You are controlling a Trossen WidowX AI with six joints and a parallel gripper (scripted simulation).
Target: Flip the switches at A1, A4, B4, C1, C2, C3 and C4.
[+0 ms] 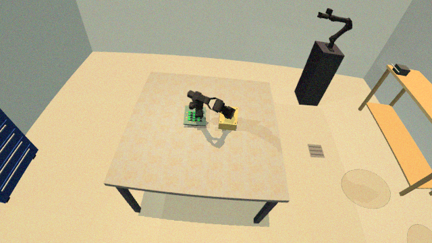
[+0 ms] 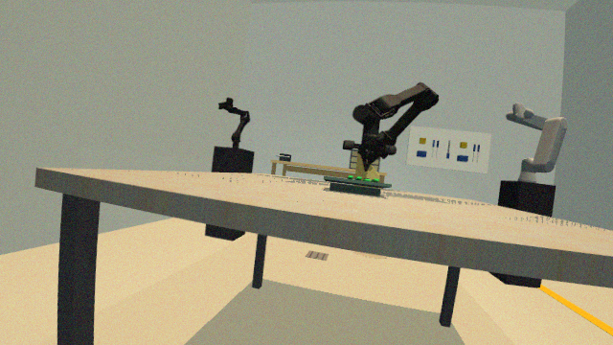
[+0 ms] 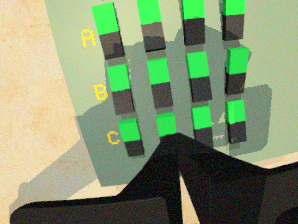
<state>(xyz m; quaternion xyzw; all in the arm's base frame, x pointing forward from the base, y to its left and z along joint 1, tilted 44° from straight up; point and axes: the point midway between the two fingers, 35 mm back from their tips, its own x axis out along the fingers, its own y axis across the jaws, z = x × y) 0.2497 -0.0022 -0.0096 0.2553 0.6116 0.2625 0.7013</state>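
Observation:
The green panel (image 1: 186, 123) (image 2: 355, 190) (image 3: 270, 50) carries three rows of switches with green far halves and dark near halves. My gripper (image 1: 199, 116) (image 2: 367, 170) (image 3: 173, 141) is shut and empty, pointing down. In the wrist view its tips cover most of the dark half of C2 (image 3: 166, 123); touching or just above, I cannot tell. C1 (image 3: 131, 130), C3 (image 3: 202, 117) and C4 (image 3: 235, 112) are beside it. B4 (image 3: 237, 61), A1 (image 3: 105, 20) and A4 (image 3: 233, 27) lie farther off; row A's far ends are cut off. Which ends are raised is hard to tell.
The arm's base stands at a yellow block (image 1: 228, 126) right of the panel in the top view, on the table (image 1: 189, 162). Yellow row letters are printed along the panel's left side, such as B (image 3: 101, 92). The arm's shadow falls over rows B and C.

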